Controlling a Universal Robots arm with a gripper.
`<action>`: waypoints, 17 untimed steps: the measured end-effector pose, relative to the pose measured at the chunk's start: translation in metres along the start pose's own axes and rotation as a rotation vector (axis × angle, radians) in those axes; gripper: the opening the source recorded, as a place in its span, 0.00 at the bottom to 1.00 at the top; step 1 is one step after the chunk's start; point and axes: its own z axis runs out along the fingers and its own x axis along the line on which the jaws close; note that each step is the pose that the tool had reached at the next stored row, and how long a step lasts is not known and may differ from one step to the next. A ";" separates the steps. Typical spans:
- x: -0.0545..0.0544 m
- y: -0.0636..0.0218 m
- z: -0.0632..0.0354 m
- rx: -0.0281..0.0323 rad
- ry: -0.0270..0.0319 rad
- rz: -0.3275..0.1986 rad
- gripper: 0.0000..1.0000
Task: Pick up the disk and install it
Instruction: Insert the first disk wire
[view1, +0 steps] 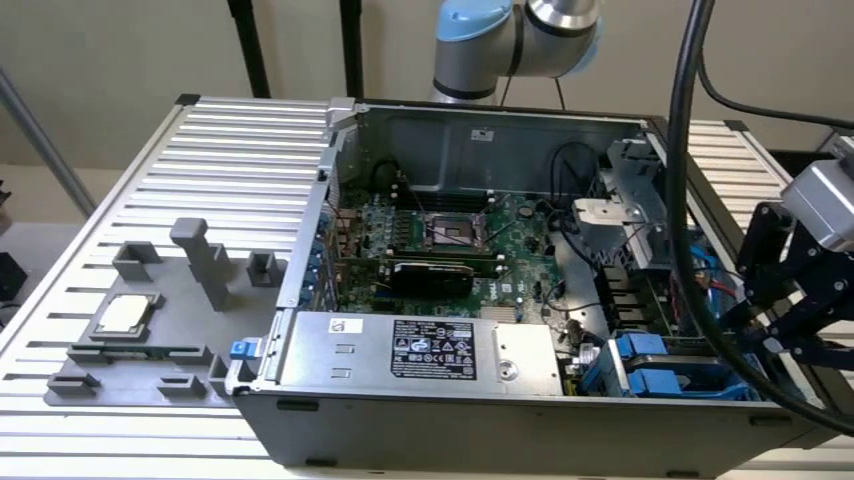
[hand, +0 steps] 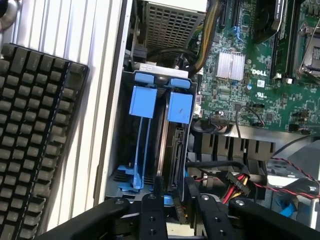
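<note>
gripper (hand: 176, 194) hangs at the drive bay (hand: 111, 160), pincer parted astride the upright disk (hand: 176, 145), which appears slotted home beside an empty blue carrier (hand: 142, 102).

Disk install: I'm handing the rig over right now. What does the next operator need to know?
Gripper: down at the drive bay of the open computer case, at the near end of the disk. Whether it is clamped on the disk cannot be told.
Disk: standing on edge in a bay slot, beside a bare blue bracket in the neighbouring slot.
Done: disk is in the slot.
Left: full seating is not confirmed, and the arm is not yet clear of the bay.
</note>
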 end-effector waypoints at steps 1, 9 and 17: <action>0.000 -0.0002 0.0001 -0.0003 -0.0003 -0.005 0.00; -0.002 -0.0011 0.0007 -0.0019 -0.0028 -0.036 0.00; -0.009 0.0043 -0.0008 -0.0026 -0.0028 -0.045 0.00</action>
